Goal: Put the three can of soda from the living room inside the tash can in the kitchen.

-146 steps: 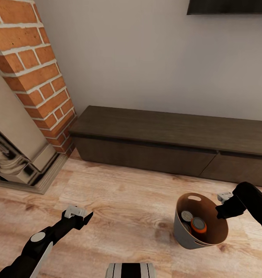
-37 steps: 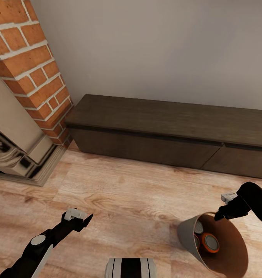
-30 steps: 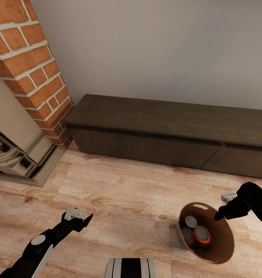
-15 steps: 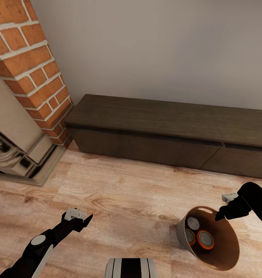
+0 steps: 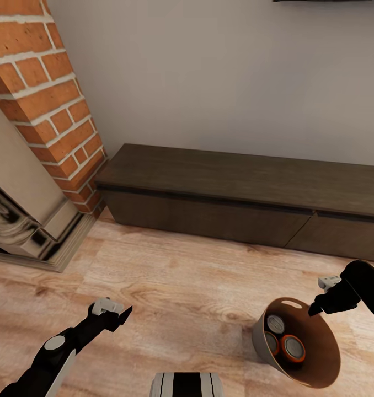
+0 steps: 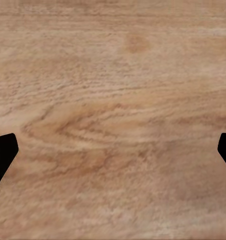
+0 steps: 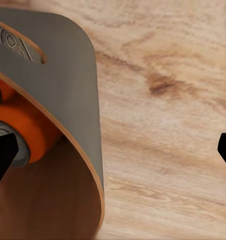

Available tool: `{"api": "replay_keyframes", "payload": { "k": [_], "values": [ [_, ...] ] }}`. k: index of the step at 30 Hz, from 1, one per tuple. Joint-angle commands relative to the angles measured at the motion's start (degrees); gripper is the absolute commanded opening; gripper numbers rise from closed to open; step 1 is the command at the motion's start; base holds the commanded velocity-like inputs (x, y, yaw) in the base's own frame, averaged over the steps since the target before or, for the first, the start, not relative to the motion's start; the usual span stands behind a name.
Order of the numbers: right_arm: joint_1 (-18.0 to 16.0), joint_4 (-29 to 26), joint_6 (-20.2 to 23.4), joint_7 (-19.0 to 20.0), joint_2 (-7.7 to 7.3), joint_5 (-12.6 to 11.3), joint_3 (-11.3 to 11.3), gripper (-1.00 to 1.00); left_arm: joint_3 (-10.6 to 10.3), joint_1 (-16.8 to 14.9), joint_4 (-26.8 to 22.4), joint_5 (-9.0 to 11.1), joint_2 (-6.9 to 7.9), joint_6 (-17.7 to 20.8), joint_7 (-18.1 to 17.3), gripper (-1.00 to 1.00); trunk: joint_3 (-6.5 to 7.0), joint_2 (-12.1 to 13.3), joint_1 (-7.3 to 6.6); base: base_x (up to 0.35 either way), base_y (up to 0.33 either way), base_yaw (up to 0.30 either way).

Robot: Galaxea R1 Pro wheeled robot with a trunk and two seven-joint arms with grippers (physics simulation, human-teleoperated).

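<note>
Down on the light wood floor (image 5: 198,275), near the right end of the long dark low cabinet (image 5: 247,198), sits the trash can (image 5: 319,361), tilted so its glossy copper-brown inside faces up and its pale grey outside faces the fireplace side. Three soda cans lie inside it: a bright orange can (image 5: 293,348), a darker can (image 5: 271,343) just beside it, and a grey-topped can (image 5: 275,324) behind them, all close together at the bottom. A slot handle is cut in the far wall of the bin.

Just past the bin's rim hangs the right end effector (image 5: 314,310), black and pointed down; its wrist view shows the two fingertips (image 7: 3,155) spread wide, one over the bin's rim with the orange can under it, the other over bare floor, gripping nothing. Whether a tip touches the rim I cannot tell.

Well apart, the left end effector (image 5: 123,315) hovers over bare boards, its fingertips (image 6: 2,155) likewise spread and empty.

A red-brick fireplace (image 5: 49,121) with a pale stone surround stands at the cabinet's other end.
</note>
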Motion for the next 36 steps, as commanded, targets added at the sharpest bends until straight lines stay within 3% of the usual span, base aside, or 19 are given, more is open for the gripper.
{"api": "replay_keyframes", "payload": {
  "k": [1, 36],
  "values": [
    [0.0, 0.0, 0.0, 0.0, 0.0, 0.0, 0.0, 1.0, 0.0, 0.0, 0.0, 0.0, 0.0, 0.0, 0.0, 1.0, 0.23, 0.0, -0.02, 0.0, 0.0, 0.0],
    [0.3, 0.0, 0.0, 0.0, 0.08, 0.0, 0.1, 1.0, 0.0, -0.1, 2.6, 0.0, 0.01, 0.2, 0.1, 1.0, 7.98, 0.5, -0.92, 0.0, 0.0, 0.0]
  ]
}}
